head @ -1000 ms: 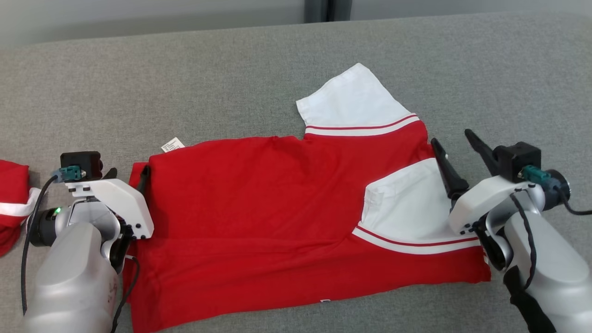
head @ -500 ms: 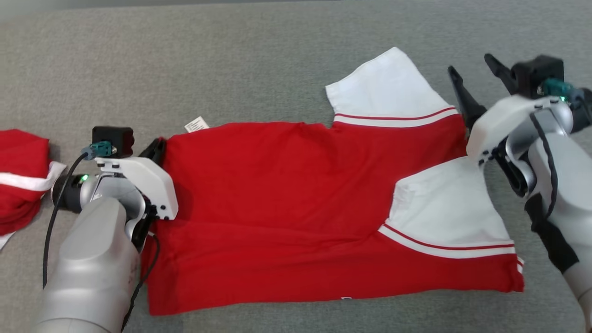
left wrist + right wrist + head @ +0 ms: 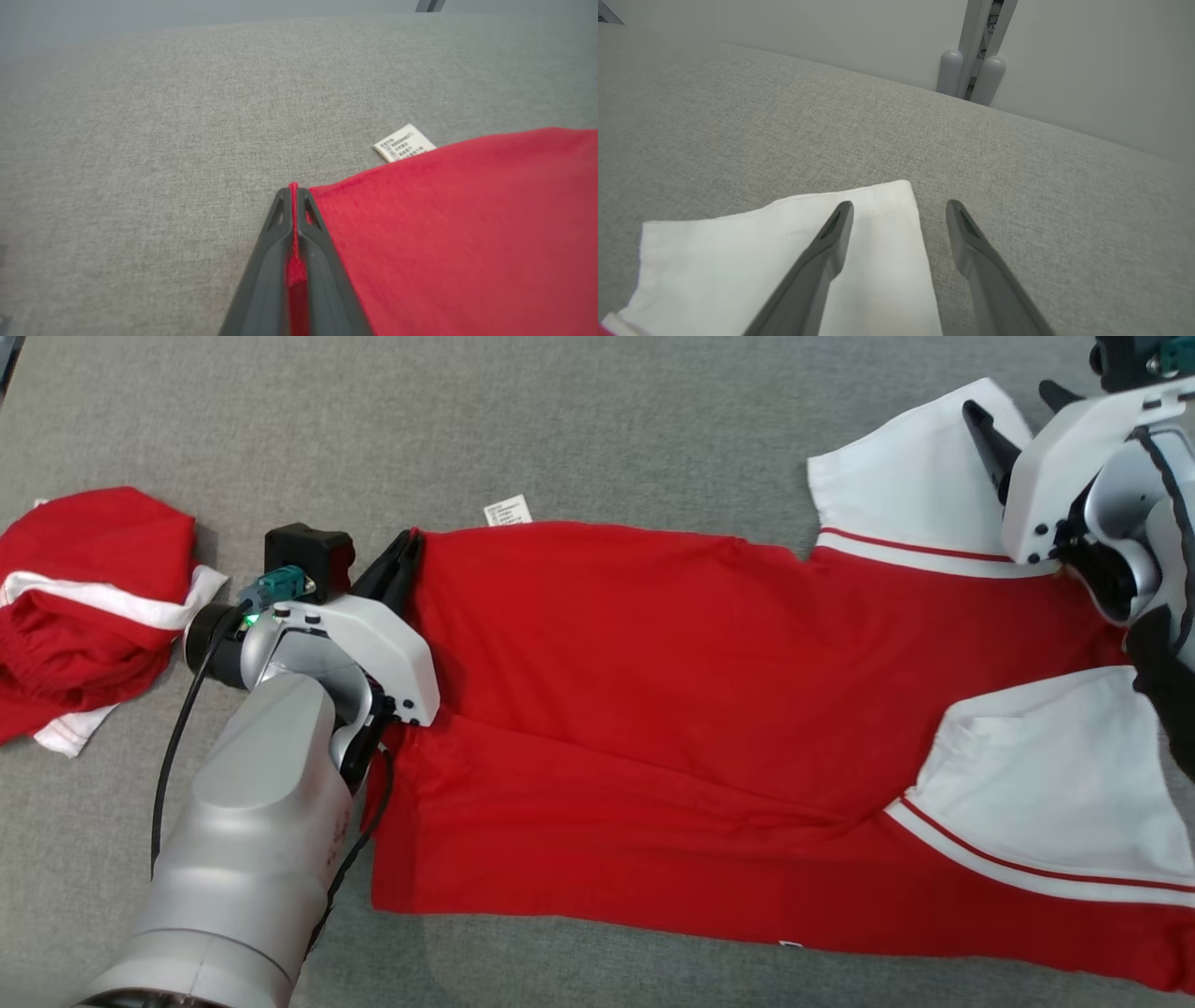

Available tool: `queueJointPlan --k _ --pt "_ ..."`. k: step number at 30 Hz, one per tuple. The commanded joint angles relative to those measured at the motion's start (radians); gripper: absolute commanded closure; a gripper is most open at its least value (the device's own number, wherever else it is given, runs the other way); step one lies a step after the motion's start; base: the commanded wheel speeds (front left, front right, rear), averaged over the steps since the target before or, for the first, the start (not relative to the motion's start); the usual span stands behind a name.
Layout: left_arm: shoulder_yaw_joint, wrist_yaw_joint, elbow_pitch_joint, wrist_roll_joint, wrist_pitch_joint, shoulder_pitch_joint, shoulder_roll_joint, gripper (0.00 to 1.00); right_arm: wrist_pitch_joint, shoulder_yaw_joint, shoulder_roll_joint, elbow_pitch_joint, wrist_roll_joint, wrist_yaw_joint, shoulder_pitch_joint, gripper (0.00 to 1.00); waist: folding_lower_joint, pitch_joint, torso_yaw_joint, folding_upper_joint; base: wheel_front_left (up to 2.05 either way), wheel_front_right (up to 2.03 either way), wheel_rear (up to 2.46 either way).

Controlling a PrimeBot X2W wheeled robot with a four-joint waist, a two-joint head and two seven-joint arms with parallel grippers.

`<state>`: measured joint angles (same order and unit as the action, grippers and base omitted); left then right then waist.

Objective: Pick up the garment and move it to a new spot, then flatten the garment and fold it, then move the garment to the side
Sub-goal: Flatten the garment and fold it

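While the left gripper [image 3: 293, 190] pinches a corner of the red shirt [image 3: 672, 709], the right gripper [image 3: 900, 205] holds its fingers spread over the white sleeve [image 3: 738, 261].

1. The red T-shirt [image 3: 672, 691] is soft, matt cloth, with white cloth sleeves.
2. The grey upholstered surface [image 3: 560, 420] is a coarse, woven, matt fabric.
3. The left gripper [image 3: 294, 191] has dark, matt plastic fingers [image 3: 264, 261].
4. The left forearm [image 3: 252, 840] has a smooth shell with a satin silver finish.

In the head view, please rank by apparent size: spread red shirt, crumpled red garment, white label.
Largest to smallest:
1. spread red shirt
2. crumpled red garment
3. white label
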<state>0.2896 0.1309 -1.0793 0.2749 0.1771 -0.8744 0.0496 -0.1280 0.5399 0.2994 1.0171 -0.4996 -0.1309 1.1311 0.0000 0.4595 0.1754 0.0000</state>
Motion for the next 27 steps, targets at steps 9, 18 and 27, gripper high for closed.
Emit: queueJointPlan --k 9,18,27 --pt "0.089 -0.003 0.003 0.105 0.020 -0.023 0.008 1.00 -0.055 0.051 0.025 0.068 -0.028 0.000 0.054 1.00 0.0000 0.056 0.053 0.0000 0.00 0.00 0.00" --pt "0.060 -0.068 0.016 0.123 0.086 -0.041 0.025 1.00 0.196 0.011 0.035 0.120 -0.010 0.000 0.087 1.00 0.0000 0.002 0.024 0.0000 0.00 0.00 0.00" --pt "0.014 -0.085 0.130 0.095 0.089 0.080 0.073 1.00 0.369 0.006 -0.002 0.122 -0.023 0.000 0.004 1.00 0.0000 -0.106 -0.041 0.0000 0.00 0.00 0.00"
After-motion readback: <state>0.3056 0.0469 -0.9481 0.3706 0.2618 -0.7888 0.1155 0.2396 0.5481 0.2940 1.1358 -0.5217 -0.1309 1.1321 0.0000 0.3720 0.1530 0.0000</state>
